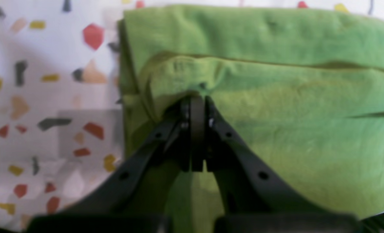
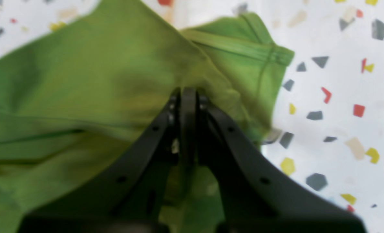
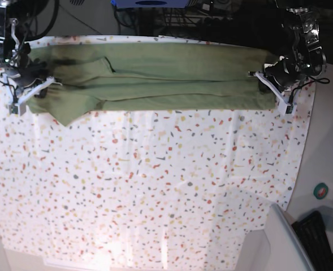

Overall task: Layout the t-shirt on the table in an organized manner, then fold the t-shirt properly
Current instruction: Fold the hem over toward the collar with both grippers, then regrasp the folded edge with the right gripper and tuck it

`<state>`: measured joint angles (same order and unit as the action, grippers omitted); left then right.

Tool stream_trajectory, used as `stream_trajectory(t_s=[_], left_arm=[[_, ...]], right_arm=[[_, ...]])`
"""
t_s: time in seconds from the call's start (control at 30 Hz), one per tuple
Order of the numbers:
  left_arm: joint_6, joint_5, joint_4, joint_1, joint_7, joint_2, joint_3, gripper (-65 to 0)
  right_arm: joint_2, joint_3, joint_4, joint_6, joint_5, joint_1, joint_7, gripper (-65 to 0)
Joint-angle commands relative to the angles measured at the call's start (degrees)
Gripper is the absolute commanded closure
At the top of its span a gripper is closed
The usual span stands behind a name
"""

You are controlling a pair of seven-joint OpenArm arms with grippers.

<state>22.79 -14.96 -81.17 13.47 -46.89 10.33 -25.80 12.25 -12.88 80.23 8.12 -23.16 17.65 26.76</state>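
The t-shirt [image 3: 149, 79] lay along the far edge of the tabletop [image 3: 155, 192], stretched out as a long green band from left to right. It was folded lengthwise, so that one layer lay on top of another, and a sleeve stuck out toward the near side at the left end.

My right pincer [image 2: 188, 92] was at the left end of the band in the base view. Its jaws were pressed together, with the green cloth bunched up between them, so it was grasping the t-shirt near the sleeve hem [image 2: 243, 48].

My left pincer [image 1: 197, 98] was at the right end of the band. Its jaws were also clenched on a small pinch of the upper layer, close to the short edge of the t-shirt [image 1: 276, 97]. The speckled cloth of the tabletop [image 1: 49, 97] showed just beside that edge.
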Motion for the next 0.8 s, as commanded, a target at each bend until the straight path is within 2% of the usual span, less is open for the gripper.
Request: stream_trajectory(t_s=[0.0, 0.17, 0.33, 0.53, 0.67, 0.7, 0.77], left_arm=[[-0.2, 0.9, 0.0, -0.1, 0.5, 0.7, -1.5, 0.0], [0.0, 0.8, -1.3, -0.2, 0.5, 0.7, -6.3, 0.0], [0.0, 0.4, -10.0, 2.7, -0.9, 0.2, -9.0, 0.0], [0.0, -9.4, -17.9, 8.0, -1.4, -0.7, -9.3, 0.0], [0.0, -14.6, -18.8, 11.4, -1.4, -0.6, -9.1, 0.0], [0.0, -14.7, -18.8, 12.1, -1.4, -0.6, -9.1, 0.0], [0.0, -14.6, -18.7, 12.8, -1.4, -0.6, -9.4, 0.0]], right_arm=[[1.1, -0.4, 0.2, 0.1, -0.1, -0.3, -1.1, 0.0], [1.1, -0.7, -0.4, 0.1, -0.1, -0.7, -1.1, 0.0], [1.0, -0.8, 4.2, 0.0, -0.1, 1.1, -1.0, 0.0], [0.5, -0.2, 17.5, 0.0, -0.1, 5.1, -0.8, 0.0], [1.2, 4.9, 17.8, 0.0, -0.1, 1.4, -0.3, 0.0], [1.8, 6.0, 16.3, -0.1, -0.1, -0.1, 1.8, -3.2], [2.4, 7.7, 12.7, -0.1, -0.1, -5.4, 7.7, -24.0]])
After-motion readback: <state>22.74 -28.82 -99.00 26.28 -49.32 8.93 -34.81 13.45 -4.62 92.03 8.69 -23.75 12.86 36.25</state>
